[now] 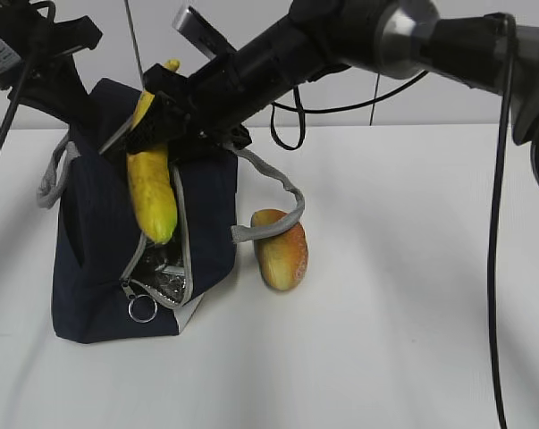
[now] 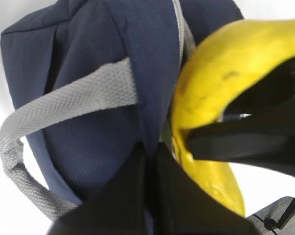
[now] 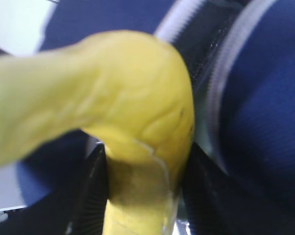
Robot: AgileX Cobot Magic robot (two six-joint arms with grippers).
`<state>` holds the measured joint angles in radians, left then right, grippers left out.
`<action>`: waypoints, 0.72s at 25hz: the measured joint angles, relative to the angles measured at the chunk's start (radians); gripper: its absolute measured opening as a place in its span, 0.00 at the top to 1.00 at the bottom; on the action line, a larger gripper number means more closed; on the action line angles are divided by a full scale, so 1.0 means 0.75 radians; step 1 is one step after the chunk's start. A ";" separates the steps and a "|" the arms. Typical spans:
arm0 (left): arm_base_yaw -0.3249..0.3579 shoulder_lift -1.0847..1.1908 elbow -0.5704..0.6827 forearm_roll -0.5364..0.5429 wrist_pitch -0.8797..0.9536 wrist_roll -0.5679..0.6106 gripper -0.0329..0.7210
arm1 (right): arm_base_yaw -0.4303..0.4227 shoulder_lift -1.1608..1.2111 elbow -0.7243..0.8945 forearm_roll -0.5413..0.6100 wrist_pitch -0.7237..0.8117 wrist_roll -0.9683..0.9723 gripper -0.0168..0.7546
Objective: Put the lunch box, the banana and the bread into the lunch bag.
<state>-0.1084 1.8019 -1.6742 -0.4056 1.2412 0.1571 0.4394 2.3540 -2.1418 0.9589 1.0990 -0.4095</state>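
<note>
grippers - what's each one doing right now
Left gripper: shut on the bag fabric.
Right gripper: shut on the banana.

Banana (image 1: 153,188) entering open navy bag (image 1: 90,268), bun (image 1: 281,248) beside

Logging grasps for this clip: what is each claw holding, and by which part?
The right claw grips the banana around its upper half. The left claw pinches the navy fabric at the top of the lunch bag.

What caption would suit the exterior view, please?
Right end effector lowers banana into open bag; bread waits beside it.
</note>
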 joint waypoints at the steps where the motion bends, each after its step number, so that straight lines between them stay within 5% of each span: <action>1: 0.000 0.000 0.000 0.000 0.000 0.000 0.96 | 0.000 0.013 0.000 0.000 -0.001 0.000 0.57; 13: 0.000 0.000 0.000 -0.008 -0.001 0.000 0.96 | 0.005 0.058 0.000 0.022 -0.100 -0.003 0.56; 18: 0.000 0.000 0.000 -0.008 -0.001 0.000 0.96 | 0.005 0.062 0.000 0.091 -0.107 -0.003 0.44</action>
<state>-0.1084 1.8019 -1.6742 -0.4118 1.2404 0.1571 0.4432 2.4005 -2.1418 1.0274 1.0189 -0.4117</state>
